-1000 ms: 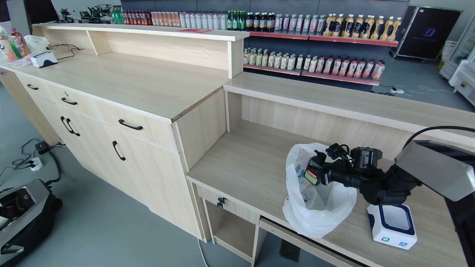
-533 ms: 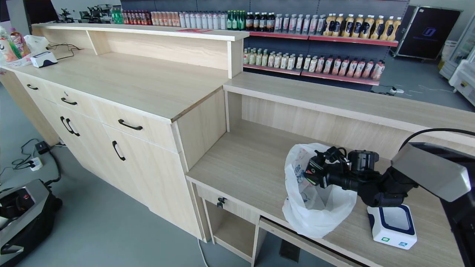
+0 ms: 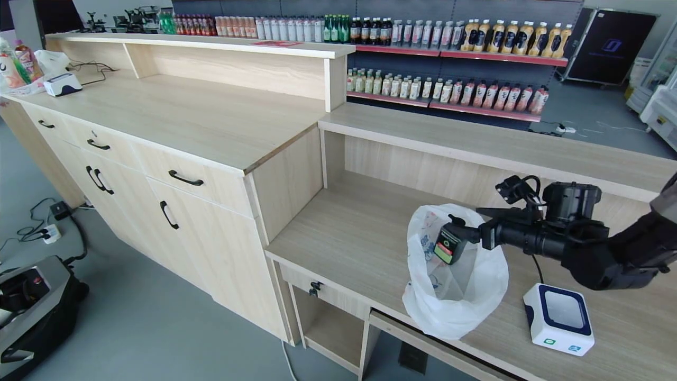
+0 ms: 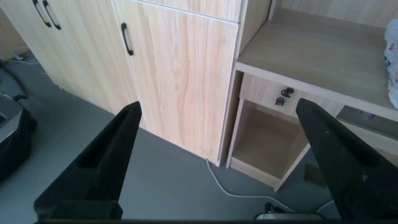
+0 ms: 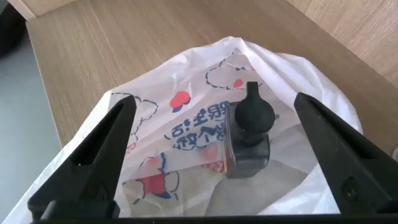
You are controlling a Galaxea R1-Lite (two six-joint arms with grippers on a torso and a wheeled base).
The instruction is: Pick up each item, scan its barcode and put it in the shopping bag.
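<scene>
A white plastic shopping bag (image 3: 449,301) stands open on the low wooden desk (image 3: 359,233). A small dark item (image 3: 447,250) with a black cap, a green dot and a red label sits upright in the bag's mouth; the right wrist view has it (image 5: 249,140) inside the bag (image 5: 186,124). My right gripper (image 3: 459,228) hovers just above and right of it, open, its fingers spread well clear of the item (image 5: 214,101). A white and blue barcode scanner (image 3: 559,317) lies right of the bag. My left gripper (image 4: 217,106) hangs open and holds nothing, above desk height in front of the cabinet and desk.
A raised ledge (image 3: 476,143) runs behind the desk. A taller counter with drawers (image 3: 174,121) stands to the left, with another scanner (image 3: 62,83) at its far end. Store shelves of bottles (image 3: 444,63) line the back. Cables and a power strip (image 3: 47,233) lie on the floor.
My right arm has pulled back to the right and risen, away from above the scanner. The dark item stays at the bag's mouth.
</scene>
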